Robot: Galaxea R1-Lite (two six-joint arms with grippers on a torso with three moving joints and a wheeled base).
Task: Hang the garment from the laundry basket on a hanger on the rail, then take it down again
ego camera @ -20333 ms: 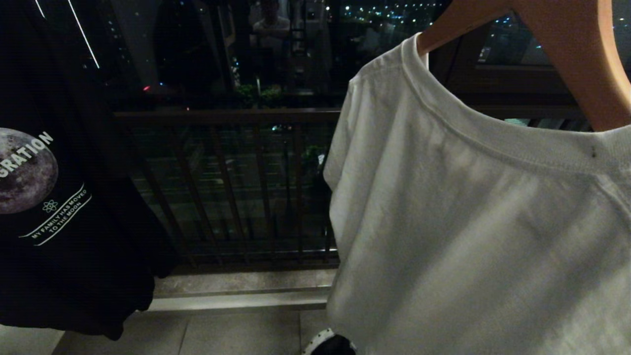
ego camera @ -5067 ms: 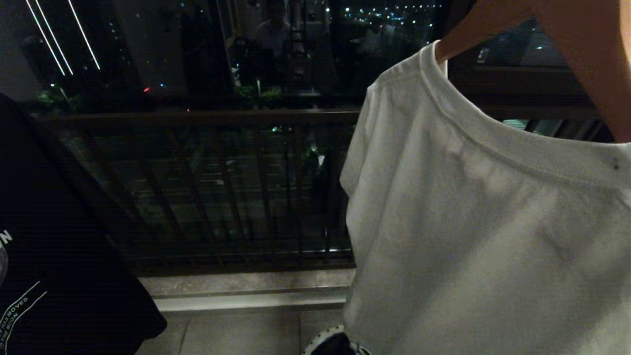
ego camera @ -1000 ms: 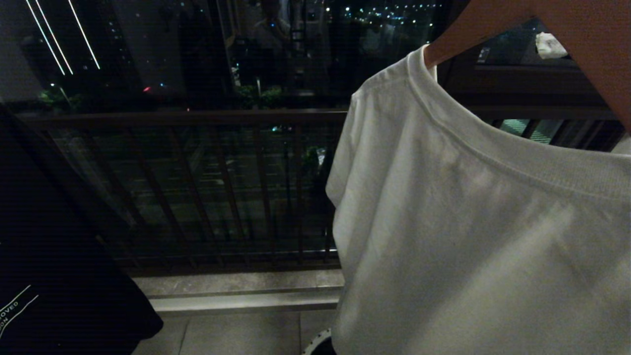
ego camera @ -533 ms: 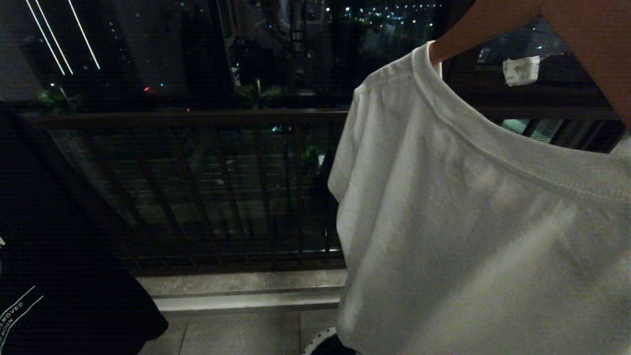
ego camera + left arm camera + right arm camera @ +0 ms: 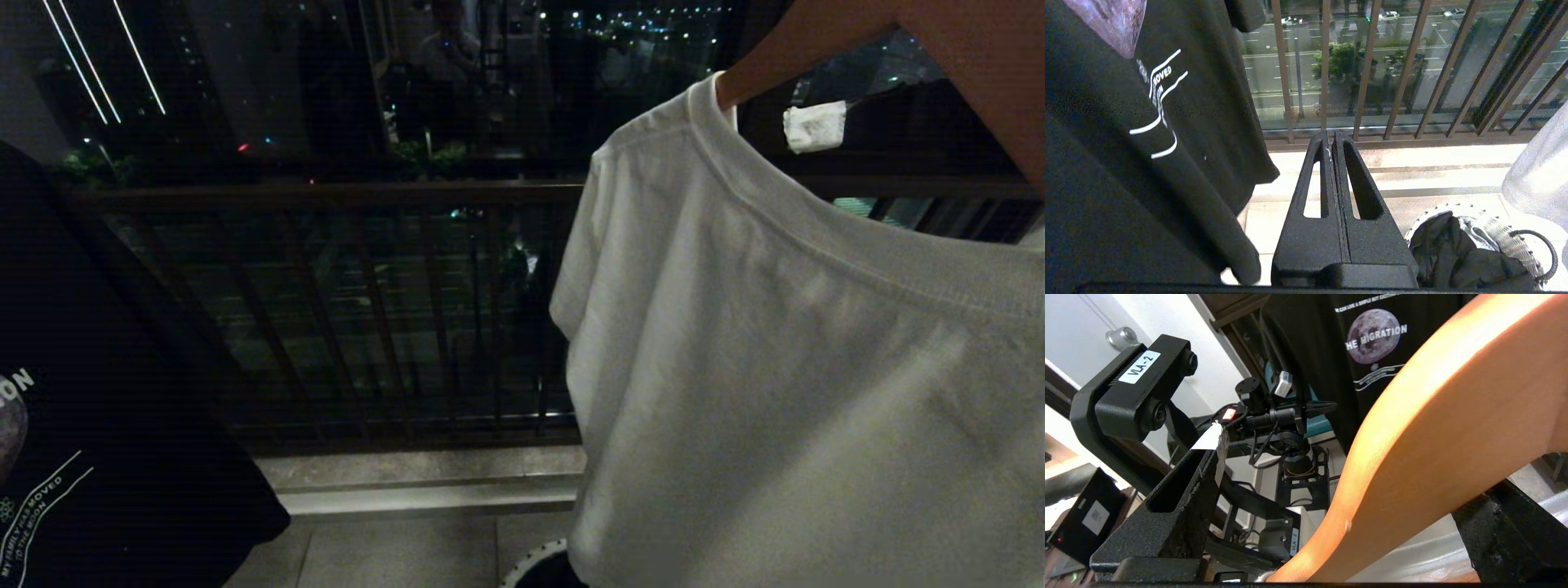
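A white T-shirt (image 5: 784, 392) hangs on a wooden hanger (image 5: 971, 73) at the right of the head view. My right gripper (image 5: 1355, 465) is open, and the hanger's arm (image 5: 1433, 449) passes between its jaws with a gap on one side. Its white-taped fingertip (image 5: 814, 126) shows behind the collar. The laundry basket (image 5: 1437, 210) stands on the floor below the shirt with dark cloth (image 5: 1470, 257) bunched in it; its rim (image 5: 531, 567) peeks out in the head view. My left gripper (image 5: 1332, 139) is parked low, shut and empty. The rail is out of view.
A black printed T-shirt (image 5: 98, 408) hangs at the left, close beside the left gripper (image 5: 1126, 163). A balcony railing (image 5: 367, 196) with upright bars runs across behind, above a stone sill (image 5: 408, 482). The robot's own frame (image 5: 1274, 416) fills the right wrist view's background.
The right gripper's taped fingertip has come into sight behind the hanger and slid left and down. The white shirt and the black shirt have swayed slightly.
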